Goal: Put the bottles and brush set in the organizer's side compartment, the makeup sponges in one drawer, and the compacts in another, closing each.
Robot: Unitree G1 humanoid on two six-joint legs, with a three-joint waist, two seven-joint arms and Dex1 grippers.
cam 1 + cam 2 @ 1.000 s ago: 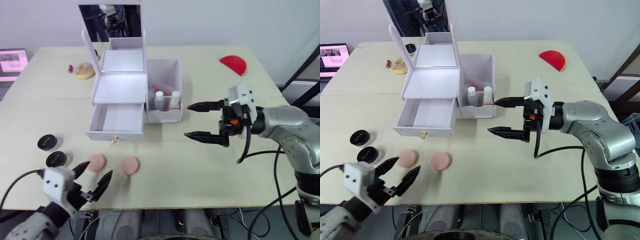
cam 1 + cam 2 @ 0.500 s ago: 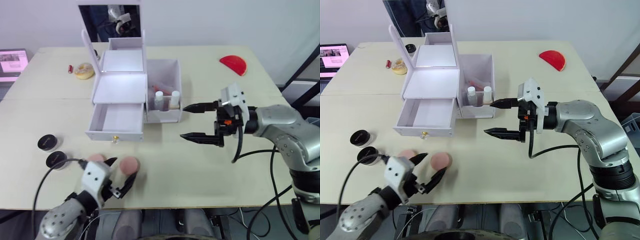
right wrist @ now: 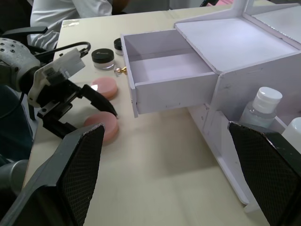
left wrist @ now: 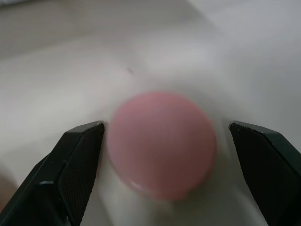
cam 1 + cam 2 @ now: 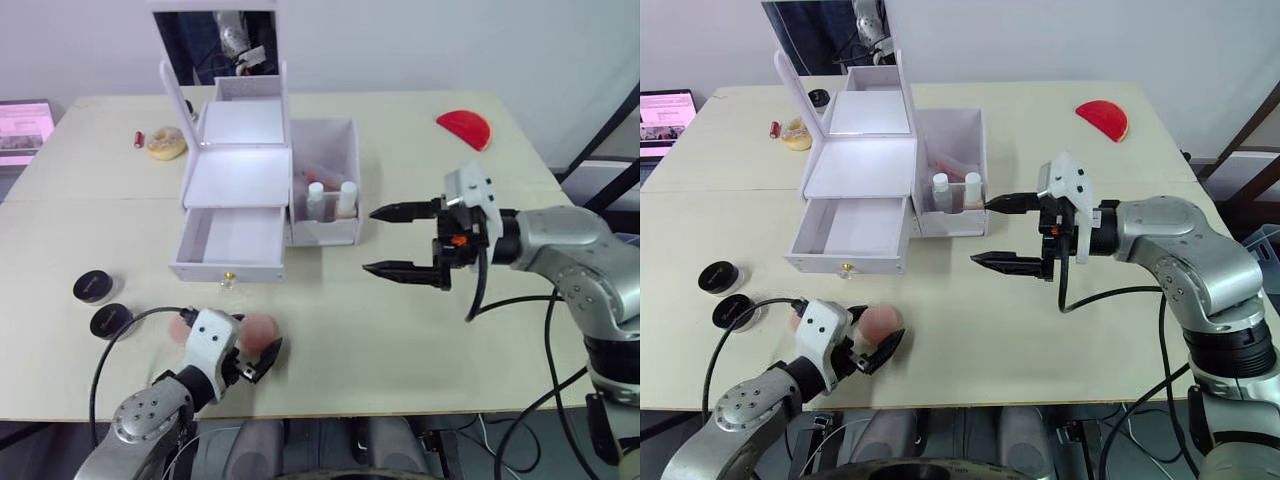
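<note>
A round pink makeup sponge [image 4: 162, 143] lies near the table's front edge between the fingers of my open left gripper [image 5: 250, 347], which straddles it without closing. A second sponge [image 5: 795, 322] sits just to its left, partly hidden by the gripper. Two black compacts [image 5: 92, 287] [image 5: 110, 320] rest further left. The white organizer [image 5: 245, 165] stands mid-table with its lower drawer [image 5: 230, 240] pulled out and empty. Two white-capped bottles [image 5: 317, 198] stand in the side compartment [image 5: 328, 140]. My right gripper [image 5: 369, 240] hovers open just right of that compartment.
A red half-round object [image 5: 465, 125] lies at the far right. A yellowish item [image 5: 167, 142] and a small red tube [image 5: 140, 138] lie at the far left behind the organizer, whose mirrored lid [image 5: 215, 45] stands up. A person's white sleeve [image 3: 70, 9] shows beyond the table.
My left gripper has come forward over the table edge and to the right, and now straddles the right sponge. The right gripper has hardly moved.
</note>
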